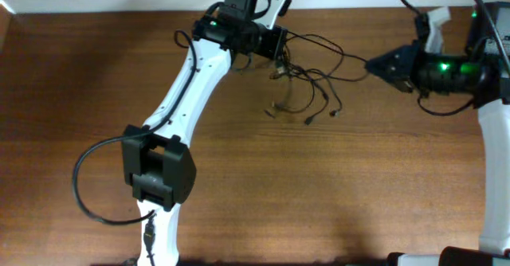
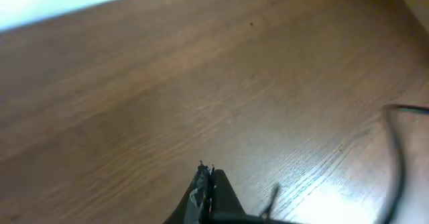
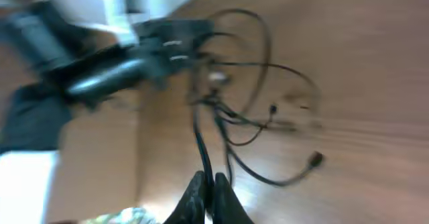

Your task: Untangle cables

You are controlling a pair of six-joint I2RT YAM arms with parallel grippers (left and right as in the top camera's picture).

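The cables (image 1: 307,76) are a loose tangle of thin black cords stretched between my two grippers at the back of the table. Several plug ends (image 1: 307,120) hang down toward the wood. My left gripper (image 1: 275,44) is shut at the tangle's left end. In the left wrist view its fingertips (image 2: 205,176) are closed, with one strand (image 2: 397,158) blurred at the right. My right gripper (image 1: 371,64) is shut on one strand at the tangle's right end. In the right wrist view its fingers (image 3: 206,182) pinch a black cord leading up to the knot (image 3: 218,103); a plug (image 3: 315,159) dangles to the right.
The wooden table (image 1: 335,186) spreads below the tangle. The left arm (image 1: 171,115) crosses the table diagonally, with its thick black cable (image 1: 80,178) looping at the left. The right arm (image 1: 494,138) stands at the right edge. The left gripper's body (image 3: 120,70) shows in the right wrist view.
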